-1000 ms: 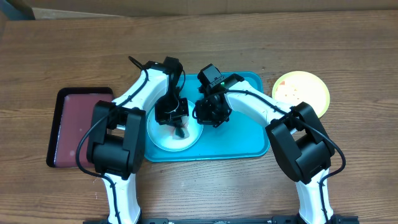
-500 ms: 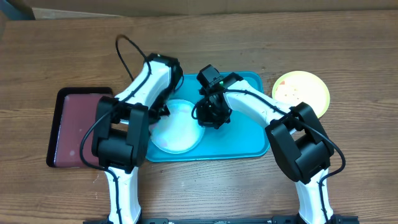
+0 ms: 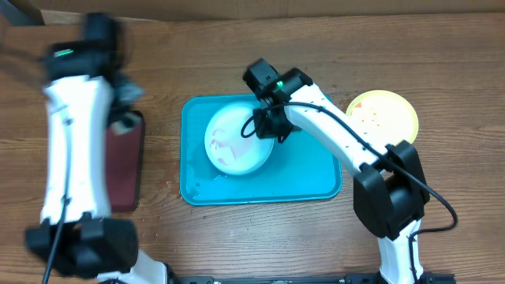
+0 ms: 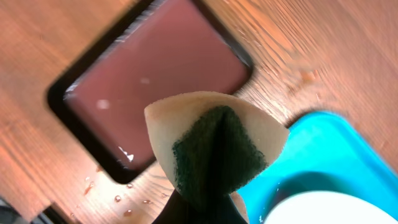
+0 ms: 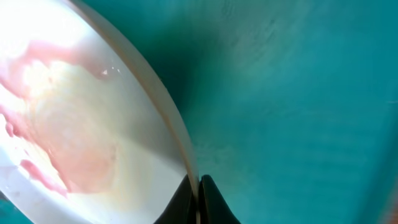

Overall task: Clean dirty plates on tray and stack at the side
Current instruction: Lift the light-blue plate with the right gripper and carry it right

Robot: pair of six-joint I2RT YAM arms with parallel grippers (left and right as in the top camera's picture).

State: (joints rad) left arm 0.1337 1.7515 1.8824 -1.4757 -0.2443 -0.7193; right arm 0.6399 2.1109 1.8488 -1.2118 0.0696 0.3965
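Observation:
The turquoise tray (image 3: 304, 177) lies mid-table. My right gripper (image 3: 266, 126) is shut on the right rim of the white plate (image 3: 235, 142), which is over the tray's left half and has a pink smear. In the right wrist view the jaws (image 5: 198, 194) pinch the plate's rim (image 5: 74, 118) over the tray (image 5: 298, 93). The yellow-green plate (image 3: 383, 117) lies on the table right of the tray. No separate mint plate shows. My left gripper (image 3: 126, 110), blurred, is over the maroon tray and shut (image 4: 208, 202) on a yellow sponge with a green pad (image 4: 217, 149).
The dark maroon black-rimmed tray (image 3: 125, 170) lies at the left, also in the left wrist view (image 4: 155, 81). Water drops lie on the wood beside it (image 4: 118, 198). The left wrist view also shows the turquoise tray's corner (image 4: 336, 155) and the plate's edge (image 4: 329, 211).
My left arm has swung from the plate to the left, over the maroon tray, with the sponge. My right gripper has moved the plate up and to the right on the tray.

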